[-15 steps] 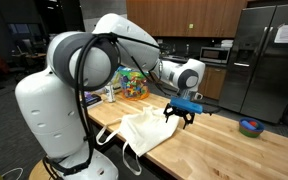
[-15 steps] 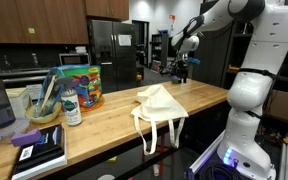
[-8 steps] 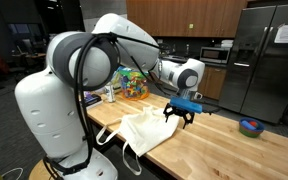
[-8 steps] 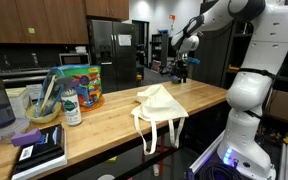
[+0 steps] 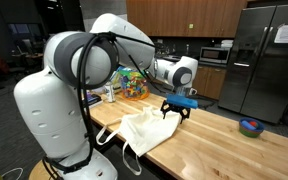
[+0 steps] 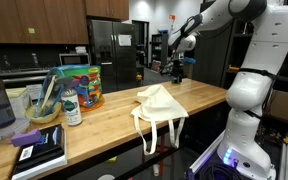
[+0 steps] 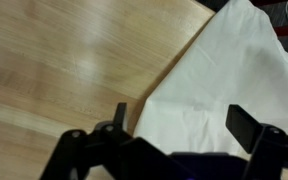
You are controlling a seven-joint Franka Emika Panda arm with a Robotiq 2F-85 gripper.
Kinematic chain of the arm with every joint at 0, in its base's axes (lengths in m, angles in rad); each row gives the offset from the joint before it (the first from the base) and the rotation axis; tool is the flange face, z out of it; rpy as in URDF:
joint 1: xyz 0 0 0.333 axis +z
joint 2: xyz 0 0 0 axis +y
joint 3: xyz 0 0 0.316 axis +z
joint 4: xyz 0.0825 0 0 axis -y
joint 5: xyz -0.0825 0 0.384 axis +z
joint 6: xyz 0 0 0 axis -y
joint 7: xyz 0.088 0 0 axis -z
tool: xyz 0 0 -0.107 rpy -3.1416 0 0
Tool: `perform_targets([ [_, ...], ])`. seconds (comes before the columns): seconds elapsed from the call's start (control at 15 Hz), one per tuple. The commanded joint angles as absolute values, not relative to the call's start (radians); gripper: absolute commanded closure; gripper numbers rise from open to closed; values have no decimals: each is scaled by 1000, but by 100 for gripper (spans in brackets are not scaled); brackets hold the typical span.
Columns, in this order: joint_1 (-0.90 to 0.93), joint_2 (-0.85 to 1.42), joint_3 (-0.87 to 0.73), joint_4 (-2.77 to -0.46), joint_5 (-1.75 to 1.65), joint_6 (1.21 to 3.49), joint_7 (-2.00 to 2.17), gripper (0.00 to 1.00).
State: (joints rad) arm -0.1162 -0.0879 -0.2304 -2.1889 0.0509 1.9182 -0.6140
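Claw: we see the claw (image 5: 177, 112) wide open with nothing in it, hanging just above 1 edge of the bag.
Bag: the white cloth bag (image 5: 144, 132) lies flat on the wooden worktop (image 5: 219, 150), with its handles drooping over the side.
Risk: we think the thin cloth could bunch up or slip. A low claw could also bump the hard wood.

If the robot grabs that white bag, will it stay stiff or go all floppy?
Probably floppy: the white bag lies crumpled in soft folds, and its handles droop over the table edge. It looks thin and empty, so likely light. Pushed by the open gripper, it would probably bunch up rather than slide whole.
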Motion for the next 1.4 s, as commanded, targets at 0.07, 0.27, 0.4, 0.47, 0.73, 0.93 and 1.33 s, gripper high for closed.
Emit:
perform_targets([
  [0.07, -103, -95, -179, -2195, 52, 1962, -645, 0],
  [0.27, -84, -83, -144, -2188, 39, 1994, -646, 0],
  [0.4, -70, -75, -122, -2187, 32, 2020, -651, 0],
  [0.47, -62, -70, -110, -2185, 28, 2034, -653, 0],
  [0.73, -35, -42, -70, -2168, 21, 2078, -671, 0],
  [0.93, -21, -12, -46, -2149, 16, 2103, -686, 0],
  [1.33, 2, 56, 1, -2091, -6, 2114, -717, 0],
])
